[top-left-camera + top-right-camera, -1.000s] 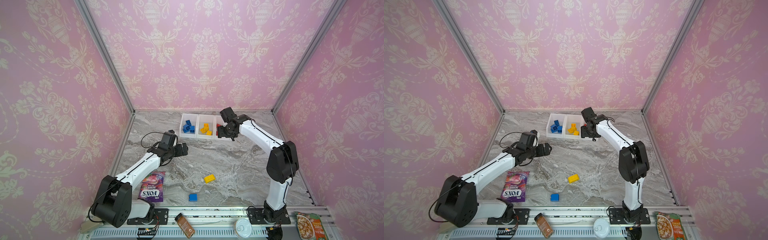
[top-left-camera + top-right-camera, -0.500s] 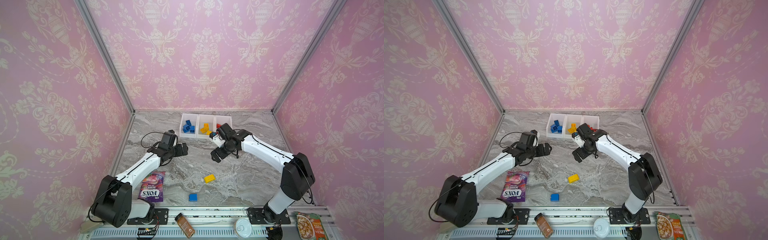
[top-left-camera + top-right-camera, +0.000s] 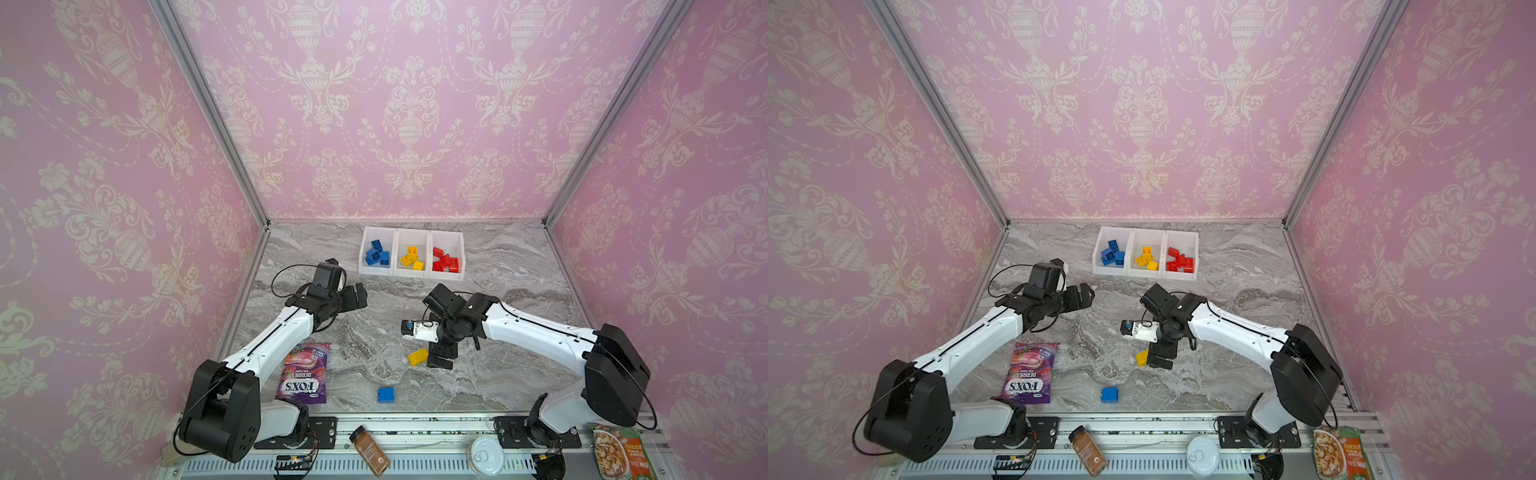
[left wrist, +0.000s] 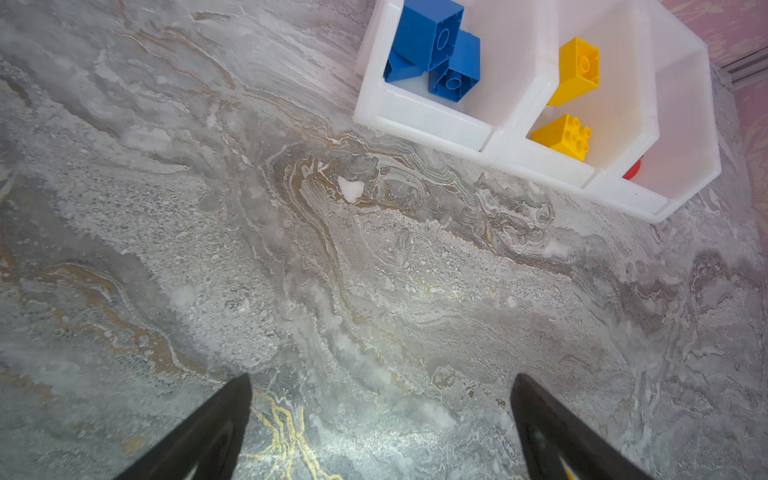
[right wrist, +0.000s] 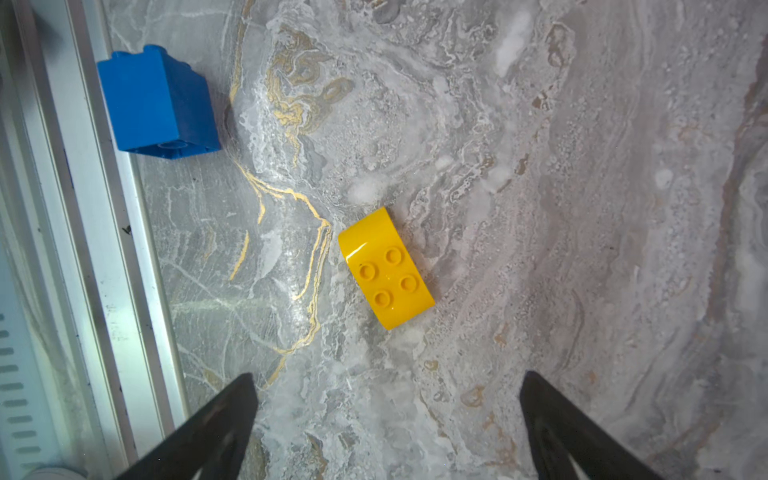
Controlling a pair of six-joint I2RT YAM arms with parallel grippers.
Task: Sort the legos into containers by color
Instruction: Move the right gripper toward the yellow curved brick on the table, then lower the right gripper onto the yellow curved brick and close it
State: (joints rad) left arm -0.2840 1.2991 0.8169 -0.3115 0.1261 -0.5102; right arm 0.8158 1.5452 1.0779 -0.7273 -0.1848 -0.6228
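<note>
The right gripper (image 5: 386, 376) is wide open and empty. The loose yellow brick (image 5: 386, 268) lies on the table (image 5: 540, 208) just ahead of it, and the blue brick (image 5: 158, 102) is further off, beside the rail (image 5: 104, 249). The left gripper (image 4: 381, 376) is wide open too, near the white bins (image 4: 536, 160).

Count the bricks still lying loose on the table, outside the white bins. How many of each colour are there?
Yellow brick: 1
Blue brick: 1
Red: 0
Total: 2
</note>
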